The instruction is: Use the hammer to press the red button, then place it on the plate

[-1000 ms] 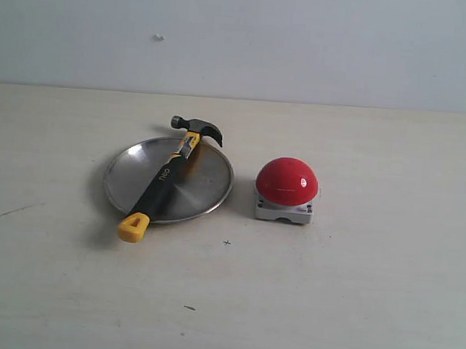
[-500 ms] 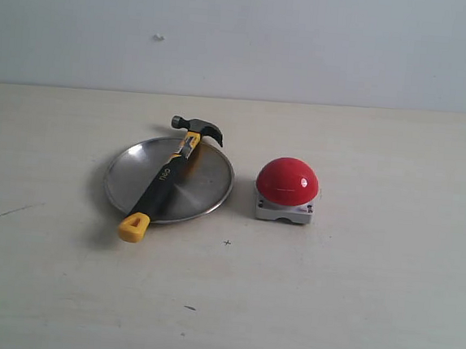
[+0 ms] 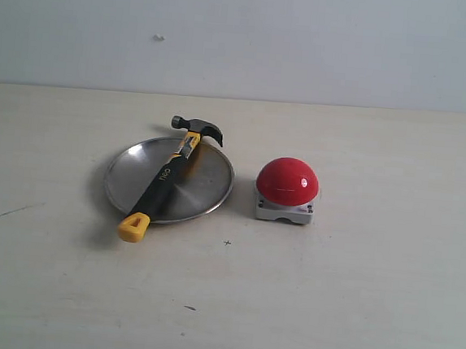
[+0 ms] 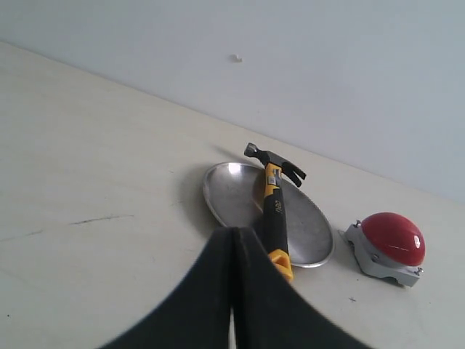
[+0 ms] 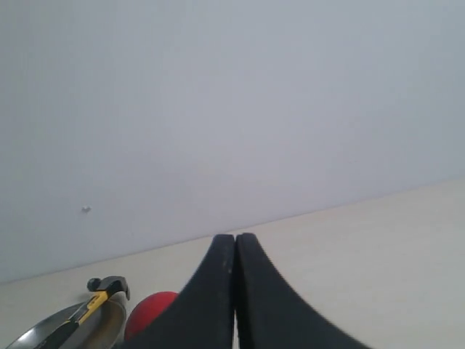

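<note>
The hammer (image 3: 166,177) lies across the plate (image 3: 212,191), too long for it, so head and yellow tip overhang the rim. The red button (image 3: 287,182) sits just beside the plate. My left pincer (image 4: 233,240) and right pincer (image 5: 235,243) hang back from the plate, pinched closed, empty.

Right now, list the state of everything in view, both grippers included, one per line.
hammer: lying across the plate, head past the far rim, yellow tip past the near rim, not held.
plate: lying flat, bearing the hammer.
red button: beside the plate, apart from it, nothing touching it.
left gripper: shut, empty.
right gripper: shut, empty.
</note>
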